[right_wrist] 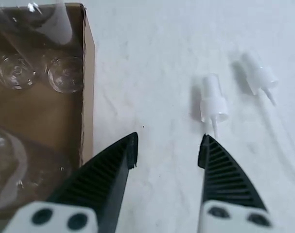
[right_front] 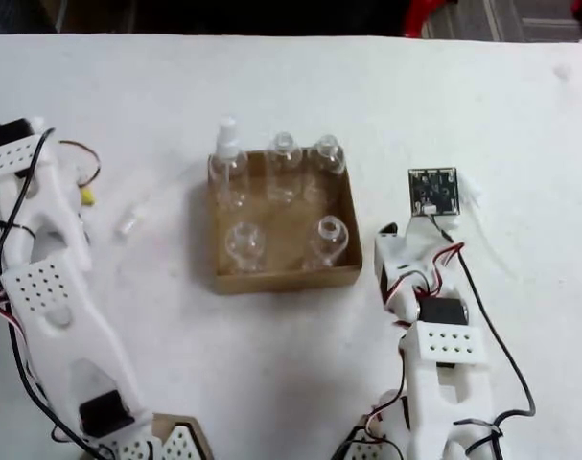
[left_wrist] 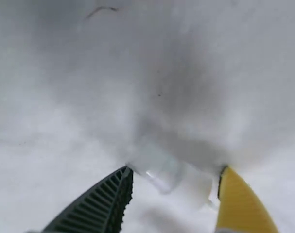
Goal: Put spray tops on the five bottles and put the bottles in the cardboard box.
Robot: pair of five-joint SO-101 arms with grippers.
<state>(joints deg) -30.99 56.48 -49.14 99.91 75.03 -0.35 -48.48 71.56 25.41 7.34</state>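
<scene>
Right gripper jaws spread and empty, low over the table just short of two loose spray tops, likely lined up to pick the nearer. Left gripper also spread, straddling a blurry pale piece, probably another top. Cardboard box between the arms holds five bottles, one capped bottle, four open-necked

Left wrist view: pale blurred lump between my left gripper's spread fingers; I can't name it.
High view: tiny clear piece on bench, between cardboard box and bench's left edge; too small for me to tell.
High view: camera board hides right gripper's fingertips.
Right wrist view: cardboard box cut off by picture edge, likewise bottle inside it; white shape at box corner cut off, unclear.
</scene>
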